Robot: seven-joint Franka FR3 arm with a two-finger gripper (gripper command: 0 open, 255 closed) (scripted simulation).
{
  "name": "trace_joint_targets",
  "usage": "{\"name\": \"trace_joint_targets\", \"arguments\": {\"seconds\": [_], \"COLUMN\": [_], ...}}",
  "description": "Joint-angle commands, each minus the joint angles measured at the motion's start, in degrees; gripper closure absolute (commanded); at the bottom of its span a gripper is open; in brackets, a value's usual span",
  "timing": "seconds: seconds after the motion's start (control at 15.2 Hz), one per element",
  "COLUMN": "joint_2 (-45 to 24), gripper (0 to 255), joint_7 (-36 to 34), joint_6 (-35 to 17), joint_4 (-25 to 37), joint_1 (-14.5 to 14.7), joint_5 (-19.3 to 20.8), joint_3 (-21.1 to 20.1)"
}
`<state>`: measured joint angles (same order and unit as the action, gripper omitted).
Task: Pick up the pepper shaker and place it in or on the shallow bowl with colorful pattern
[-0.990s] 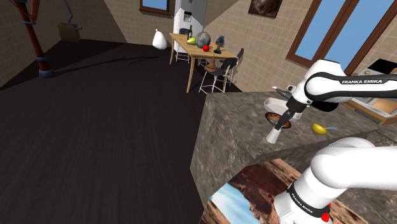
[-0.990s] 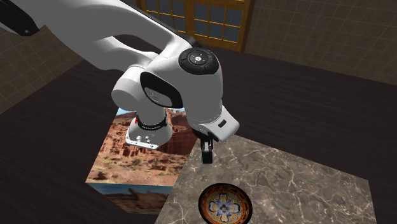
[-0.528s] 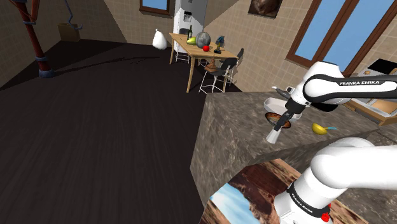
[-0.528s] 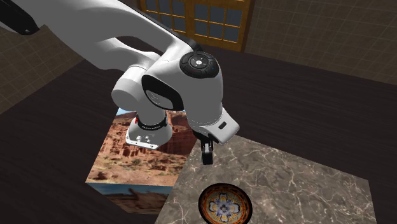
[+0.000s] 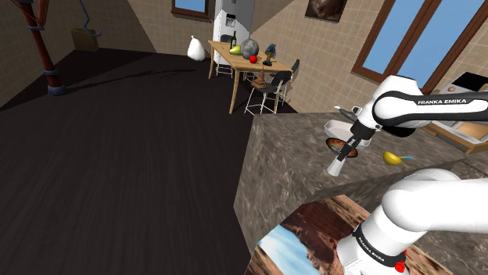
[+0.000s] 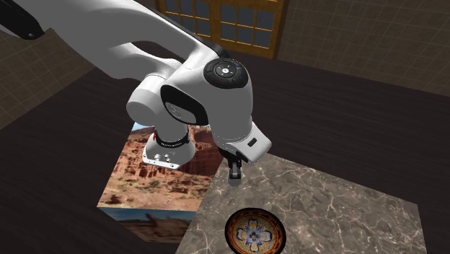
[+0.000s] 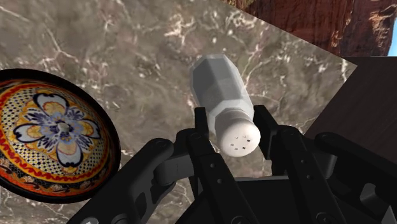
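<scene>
The pepper shaker (image 7: pixel 219 89) is a pale grey faceted bottle with a holed white cap, standing on the marble counter (image 7: pixel 127 57). My black gripper (image 7: pixel 232 119) has come down over it, and both fingers press on its neck just below the cap. In the shoulder view the shaker (image 5: pixel 337 166) stands under the gripper (image 5: pixel 346 153), near the counter's edge. The shallow bowl (image 7: pixel 51 137), with an orange, blue and white flower pattern and a dark rim, lies close beside the shaker. The bowl (image 6: pixel 254 232) also lies in front of the gripper (image 6: pixel 233 174) in the second exterior view.
A yellow object (image 5: pixel 392 158) and a white dish (image 5: pixel 338 125) lie on the counter (image 5: pixel 289 164) beyond the bowl. The stand (image 6: pixel 155 187), covered with a canyon picture, adjoins the counter. Dark floor lies below the counter's edge, with a wooden table (image 5: pixel 242 66) and chairs far behind.
The fingers have closed from wide apart onto the shaker. The arm has barely moved, and the shaker and bowl stay where they were.
</scene>
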<state>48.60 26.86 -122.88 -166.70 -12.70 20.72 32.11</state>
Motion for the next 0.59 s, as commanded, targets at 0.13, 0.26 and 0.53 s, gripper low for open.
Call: {"name": "trace_joint_targets", "arguments": {"seconds": [0.13, 0.26, 0.53], "joint_2": [0.0, 0.6, 2.5], "gripper": [255, 255, 255], "joint_7": [0.0, -0.1, -0.3], "joint_6": [0.0, 1.1, 5.0], "joint_4": [0.0, 0.4, 2.6], "joint_1": [0.0, 0.0, 0.3], "joint_5": [0.0, -0.3, -1.4], "joint_3": [0.0, -0.4, -1.8]}}
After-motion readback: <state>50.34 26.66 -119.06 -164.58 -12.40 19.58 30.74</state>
